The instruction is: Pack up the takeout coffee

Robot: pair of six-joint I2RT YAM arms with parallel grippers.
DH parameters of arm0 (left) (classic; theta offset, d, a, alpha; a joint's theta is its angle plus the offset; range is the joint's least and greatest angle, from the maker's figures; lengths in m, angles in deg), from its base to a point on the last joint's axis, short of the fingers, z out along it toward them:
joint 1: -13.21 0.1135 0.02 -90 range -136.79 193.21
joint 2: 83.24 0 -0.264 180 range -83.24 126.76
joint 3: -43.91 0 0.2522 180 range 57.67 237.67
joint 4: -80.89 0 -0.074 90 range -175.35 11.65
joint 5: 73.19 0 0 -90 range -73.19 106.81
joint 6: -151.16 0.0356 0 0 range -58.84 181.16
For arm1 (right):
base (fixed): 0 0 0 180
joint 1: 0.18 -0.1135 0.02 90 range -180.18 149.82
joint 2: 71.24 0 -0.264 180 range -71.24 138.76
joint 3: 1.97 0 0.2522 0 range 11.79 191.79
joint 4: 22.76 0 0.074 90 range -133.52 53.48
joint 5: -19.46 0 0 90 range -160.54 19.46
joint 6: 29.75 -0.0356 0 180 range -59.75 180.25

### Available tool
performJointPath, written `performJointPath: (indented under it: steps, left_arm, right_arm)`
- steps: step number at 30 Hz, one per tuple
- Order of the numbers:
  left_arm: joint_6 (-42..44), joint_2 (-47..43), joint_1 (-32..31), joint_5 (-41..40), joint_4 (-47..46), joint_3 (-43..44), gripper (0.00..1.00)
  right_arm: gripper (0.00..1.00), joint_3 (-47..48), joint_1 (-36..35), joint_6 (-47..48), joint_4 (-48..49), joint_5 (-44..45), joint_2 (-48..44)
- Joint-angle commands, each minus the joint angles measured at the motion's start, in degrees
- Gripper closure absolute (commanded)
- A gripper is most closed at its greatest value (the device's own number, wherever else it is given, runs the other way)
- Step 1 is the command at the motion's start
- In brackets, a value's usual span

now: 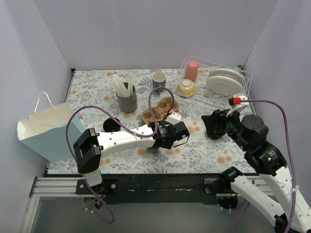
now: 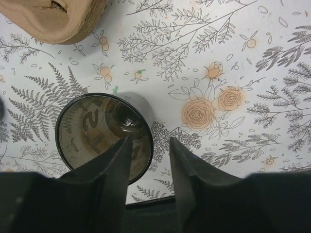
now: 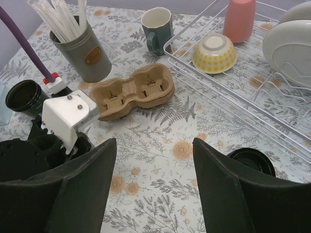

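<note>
The left jaws stand open, their dark fingers (image 2: 112,170) straddling one side wall of a grey, see-through cup (image 2: 92,131). One finger is over its mouth and the other outside it, and I cannot tell whether either touches. That cup has no lid and is glossy inside. It sits upright on the worktop (image 2: 243,73), and from above the left wrist hides nearly all of it. The right jaws gape wide over bare cloth, with nothing between the fingers (image 3: 233,194). A stack of black lids (image 3: 252,159) sits just beside one finger, partly hidden by it, so its top is hard to make out. A black cup (image 3: 23,94), open-mouthed, stands well to the left, near a pale blue paper bag (image 1: 48,128) at the worktop's left edge. Just past the left wrist lies a cardboard cup carrier (image 3: 133,92). Behind the carrier stand a grey pot of white straws (image 3: 80,53) and a dark green mug (image 3: 158,26). At the back right, a wire rack (image 3: 194,68) holds a yellow bowl (image 3: 214,51), a pink tumbler (image 3: 239,19) and white plates (image 3: 291,43), which are cut off in the right wrist view. A cloth printed with ferns and orange flowers covers the worktop, and plain pale walls close in three sides.
</note>
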Motion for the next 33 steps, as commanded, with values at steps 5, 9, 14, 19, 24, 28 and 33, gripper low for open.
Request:
performJointPath:
  steps: [5,9,14,19,24,28,33]
  left_arm:
    - [2.71,-7.83,1.35,-2.29,-3.34,3.05,0.18]
    - [6.57,-11.96,7.49,1.04,-6.24,1.56,0.02]
    - [13.86,-20.74,16.19,10.53,-15.62,-6.5,0.02]
    - [20.99,-32.34,20.52,13.89,-25.3,-16.35,0.02]
    - [24.85,-35.7,20.61,11.69,-31.2,-24.26,0.02]
    - [24.69,-33.86,20.6,9.49,-32.88,-26.48,0.02]
    - [25.83,-33.15,20.6,14.93,-32.61,-26.65,0.02]
  right_arm:
    - [0.29,0.32,0.08,-0.49,-3.47,2.82,3.78]
    - [0.35,0.41,0.08,-0.41,-6.12,5.55,10.1]
    - [0.4,-0.12,0.43,-1.02,-8.14,14.15,14.68]
    - [0.46,-1.96,6.48,1.17,-7.54,9.88,21.18]
    - [0.52,-3.11,14.93,1.79,-5.51,1.97,25.67]
    - [0.52,-3.64,19.41,1.88,-3.76,-2.35,29.71]
    - [0.54,-5.48,22.58,1.09,0.11,-8.85,33.23]
